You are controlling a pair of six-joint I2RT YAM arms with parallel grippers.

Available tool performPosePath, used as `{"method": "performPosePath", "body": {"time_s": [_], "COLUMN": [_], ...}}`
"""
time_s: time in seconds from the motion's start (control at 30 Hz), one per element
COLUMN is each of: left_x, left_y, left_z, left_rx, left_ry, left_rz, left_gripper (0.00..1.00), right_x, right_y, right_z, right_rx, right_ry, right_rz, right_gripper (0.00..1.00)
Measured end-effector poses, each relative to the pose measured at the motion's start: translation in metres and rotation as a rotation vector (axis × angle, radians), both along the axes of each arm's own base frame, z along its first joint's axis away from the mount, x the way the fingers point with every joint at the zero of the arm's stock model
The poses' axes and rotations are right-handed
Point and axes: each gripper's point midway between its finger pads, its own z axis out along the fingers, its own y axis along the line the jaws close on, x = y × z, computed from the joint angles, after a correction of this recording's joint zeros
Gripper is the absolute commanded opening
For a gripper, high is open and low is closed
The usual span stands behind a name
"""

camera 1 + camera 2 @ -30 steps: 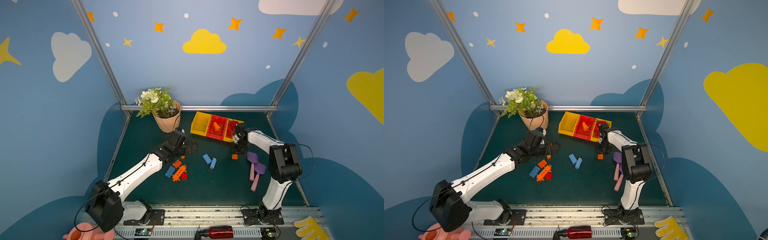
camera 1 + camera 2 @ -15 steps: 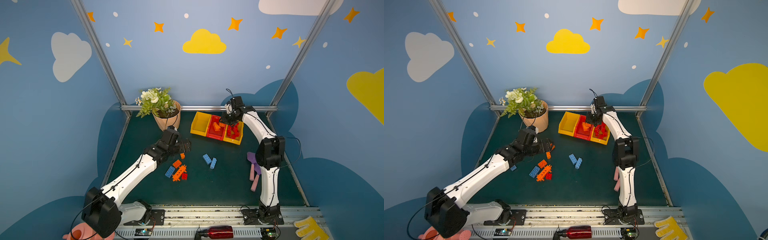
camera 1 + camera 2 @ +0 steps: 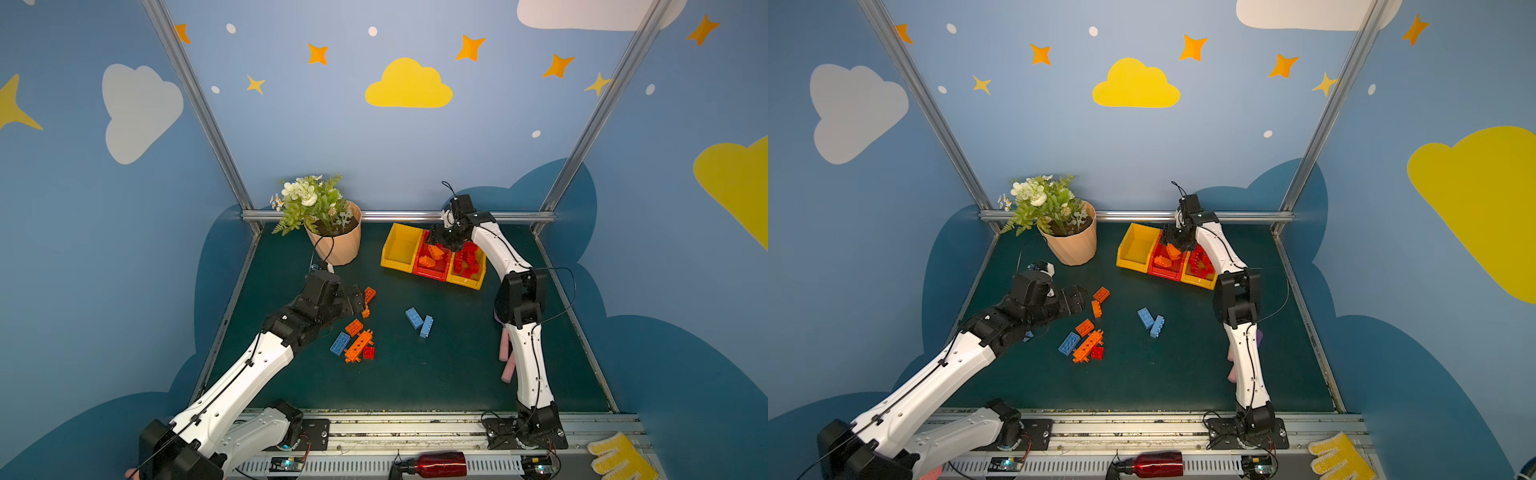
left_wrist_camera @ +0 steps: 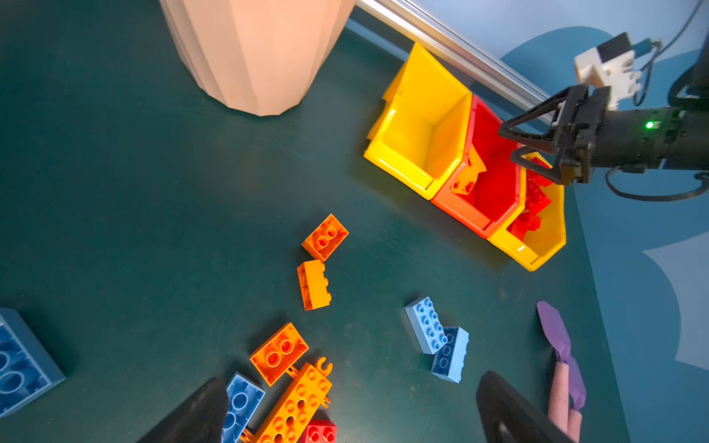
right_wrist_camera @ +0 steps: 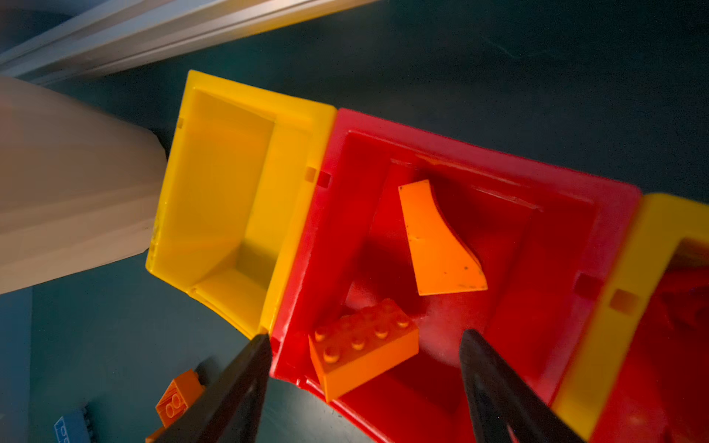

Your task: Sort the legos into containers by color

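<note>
**Right gripper spread above red bin, 2 orange bricks inside**

The right gripper (image 5: 364,335) hangs over the front of the red bin (image 5: 337,230), jaws wide apart with nothing between them. Inside that bin lie 2 pieces: a studded orange brick (image 5: 360,345) at the open front and a sloped orange brick (image 5: 437,245) behind it. Joined to the red bin's left side, the left yellow bin (image 5: 215,199) shows only its bare floor. Joined to its right side, the right yellow bin (image 3: 465,284) holds a heap of red bricks (image 3: 467,262).

The left gripper (image 4: 351,381) is also spread wide and grips nothing. In both top views it sits low over the mat (image 3: 415,382), well in front of the red bin and to its left. Just beside its tips lie 2 orange bricks (image 3: 369,294). Further in front of the red bin is a cluster: an orange brick (image 3: 354,327), a blue brick (image 3: 340,343), a long orange brick (image 3: 358,345) and a small red brick (image 3: 368,353). Straight in front of the red bin, 2 light blue bricks (image 3: 414,318) touch. Any lettering on the studs is too small to read.
</note>
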Motion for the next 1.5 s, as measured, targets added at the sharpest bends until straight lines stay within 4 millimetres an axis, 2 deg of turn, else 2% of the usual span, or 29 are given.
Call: {"method": "performPosePath", "body": {"time_s": [0.13,0.23,0.3,0.47,0.57,0.77,0.9,1.07,1.13,1.3,1.5], "left_x": [-0.002,0.000,0.002,0.013,0.018,0.044,0.061,0.069,0.069,0.066,0.068], "left_y": [0.003,0.004,0.002,-0.007,-0.012,-0.023,-0.032,-0.036,-0.036,-0.034,-0.035], "left_z": [-0.010,-0.016,-0.021,-0.041,-0.061,-0.089,-0.104,-0.130,-0.140,-0.157,-0.171], "left_rx": [0.011,0.016,0.016,0.021,0.036,0.082,0.105,0.141,0.155,0.178,0.190], "left_ry": [0.026,0.042,0.055,0.105,0.165,0.287,0.355,0.445,0.479,0.538,0.574], "left_rz": [0.009,0.010,0.006,-0.010,-0.018,-0.012,-0.014,-0.011,-0.010,0.002,0.015], "left_gripper": [1.00,1.00,1.00,1.00,0.98,0.90,0.81,0.70,0.69,0.66,0.57], "right_x": [-0.007,-0.025,-0.044,-0.110,-0.149,-0.206,-0.232,-0.252,-0.258,-0.273,-0.279], "right_y": [0.001,0.000,-0.001,-0.008,-0.018,-0.048,-0.064,-0.078,-0.082,-0.090,-0.096], "right_z": [0.010,0.027,0.042,0.089,0.101,0.087,0.083,0.096,0.099,0.096,0.089], "right_rx": [-0.001,-0.012,-0.021,-0.041,-0.065,-0.106,-0.124,-0.128,-0.126,-0.125,-0.138], "right_ry": [0.001,-0.001,-0.003,-0.038,-0.045,0.011,0.020,-0.016,-0.030,-0.025,-0.005], "right_rz": [0.014,0.037,0.056,0.095,0.093,0.042,0.016,-0.015,-0.025,-0.045,-0.053], "right_gripper": [0.85,0.87,0.87,0.91,0.92,0.92,0.92,0.92,0.92,0.92,0.92]}}
